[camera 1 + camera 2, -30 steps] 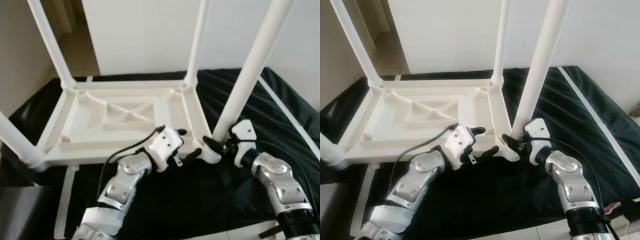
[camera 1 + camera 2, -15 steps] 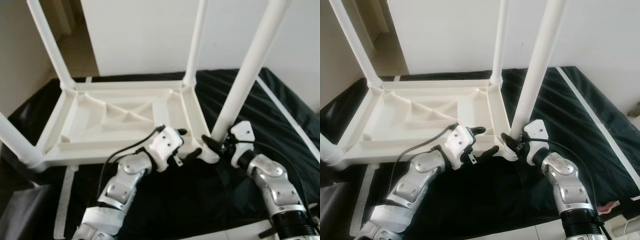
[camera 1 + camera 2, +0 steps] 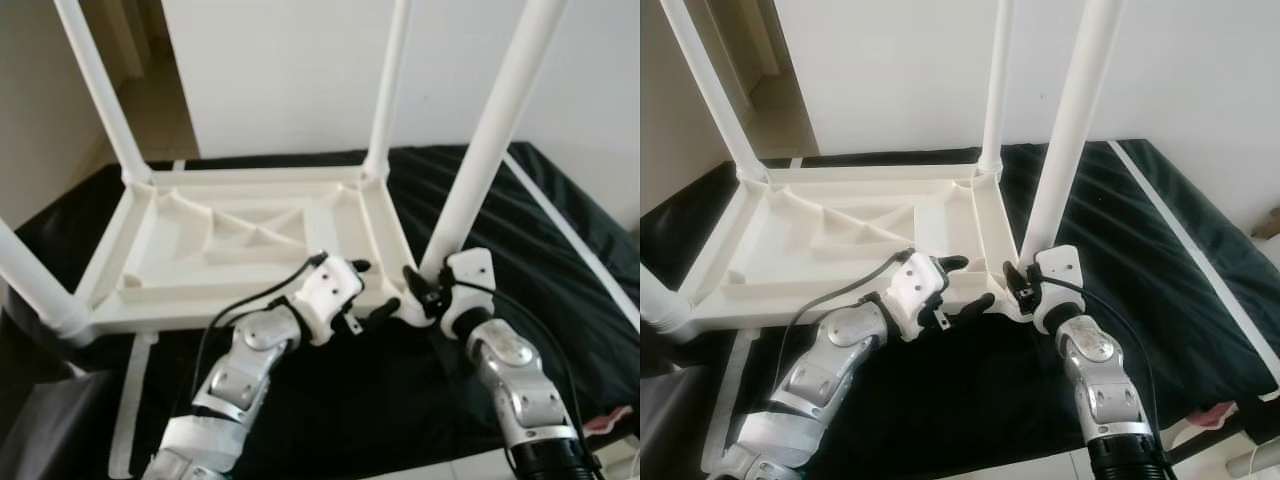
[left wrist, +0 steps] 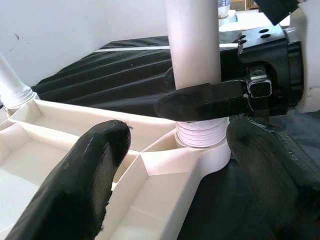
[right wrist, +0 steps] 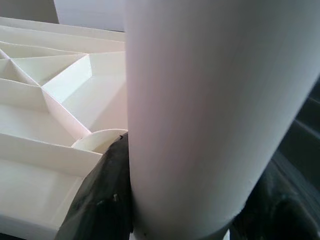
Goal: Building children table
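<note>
A white plastic children's table (image 3: 200,300) lies upside down on a black cloth (image 3: 520,220), its legs pointing up. My right gripper (image 3: 425,285) is shut on the base of the near right leg (image 3: 480,150), just above its threaded socket (image 4: 202,137). In the right wrist view the leg (image 5: 210,110) sits between the two black fingers (image 5: 102,200). My left gripper (image 3: 372,288) is open, straddling the table's near rim beside that corner without gripping it. In the left wrist view its fingers (image 4: 95,170) frame the socket, and my right gripper's finger (image 4: 210,100) crosses the leg.
Three more legs stand up: far left (image 3: 100,90), far right (image 3: 388,85) and near left (image 3: 35,290). A white wall (image 3: 300,60) is close behind, with a doorway at the back left. A white strip (image 3: 130,400) lies on the cloth near me, and something pink (image 3: 605,420) at the lower right.
My right forearm has swung inward to the left while its gripper stayed on the leg's base, the wrist turning about the leg. The left arm has held still.
</note>
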`<state>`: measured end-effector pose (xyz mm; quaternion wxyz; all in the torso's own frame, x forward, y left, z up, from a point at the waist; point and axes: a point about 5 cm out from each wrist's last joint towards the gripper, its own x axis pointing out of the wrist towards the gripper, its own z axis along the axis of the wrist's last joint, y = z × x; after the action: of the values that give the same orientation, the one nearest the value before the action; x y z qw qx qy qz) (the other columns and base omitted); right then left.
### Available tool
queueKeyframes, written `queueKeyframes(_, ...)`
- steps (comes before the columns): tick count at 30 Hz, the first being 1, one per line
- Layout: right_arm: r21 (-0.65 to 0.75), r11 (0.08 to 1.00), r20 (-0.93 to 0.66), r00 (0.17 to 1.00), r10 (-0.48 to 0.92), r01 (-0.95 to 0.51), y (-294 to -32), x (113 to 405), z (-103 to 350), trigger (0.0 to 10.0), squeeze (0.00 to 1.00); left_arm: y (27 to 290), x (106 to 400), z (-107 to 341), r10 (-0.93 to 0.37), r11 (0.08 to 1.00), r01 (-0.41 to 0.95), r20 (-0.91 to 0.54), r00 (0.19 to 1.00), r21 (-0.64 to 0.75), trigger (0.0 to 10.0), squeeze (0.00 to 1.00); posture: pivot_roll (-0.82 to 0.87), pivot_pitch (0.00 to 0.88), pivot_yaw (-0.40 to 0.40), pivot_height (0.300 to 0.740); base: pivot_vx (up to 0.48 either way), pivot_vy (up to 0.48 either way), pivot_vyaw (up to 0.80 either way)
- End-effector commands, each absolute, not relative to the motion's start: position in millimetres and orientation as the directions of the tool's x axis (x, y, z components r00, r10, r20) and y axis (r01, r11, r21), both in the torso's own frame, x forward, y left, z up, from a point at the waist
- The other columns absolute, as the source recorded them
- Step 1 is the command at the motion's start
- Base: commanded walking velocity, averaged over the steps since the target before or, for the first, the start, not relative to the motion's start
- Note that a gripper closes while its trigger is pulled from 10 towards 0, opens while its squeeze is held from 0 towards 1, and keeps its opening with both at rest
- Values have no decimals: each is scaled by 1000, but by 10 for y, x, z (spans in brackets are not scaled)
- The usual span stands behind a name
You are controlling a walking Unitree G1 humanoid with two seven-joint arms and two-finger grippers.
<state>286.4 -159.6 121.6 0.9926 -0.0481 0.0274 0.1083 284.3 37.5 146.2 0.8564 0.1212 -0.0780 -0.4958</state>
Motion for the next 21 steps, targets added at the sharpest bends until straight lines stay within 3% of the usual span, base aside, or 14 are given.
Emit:
queueKeyframes(1,-54,994,-207,975,78,-91,-1583,2775,914,10000,0,395,2862,1505,-850,511,808,34,525,292,10000,0,22,0,-20,740,0,0,0)
queueKeyframes(2,-54,994,-207,975,78,-91,-1583,2775,914,10000,0,395,2862,1505,-850,511,808,34,525,292,10000,0,22,0,-20,740,0,0,0)
queueKeyframes(3,-39,999,-188,982,-32,25,-1576,2777,927,10000,0,391,2861,1507,-848,515,806,35,529,291,10000,0,26,0,-24,740,0,0,0)
queueKeyframes(6,5,989,-179,973,-146,149,-1502,2774,925,10000,0,381,2861,1510,-844,522,803,40,534,288,10000,0,28,0,-24,740,0,0,0)
queueKeyframes(8,21,989,-185,973,-141,148,-1421,2770,920,10000,0,376,2858,1510,-844,523,803,41,535,287,10000,0,29,0,-25,740,0,0,0)
queueKeyframes(9,16,997,-172,982,-76,80,-1285,2767,943,10000,0,372,2851,1505,-844,523,803,41,535,285,10000,0,27,0,-24,740,0,0,0)
queueKeyframes(21,-9,995,-178,979,-96,95,-1271,2713,974,10000,0,362,2842,1486,-847,519,809,37,530,278,10000,0,21,0,-29,740,0,0,0)
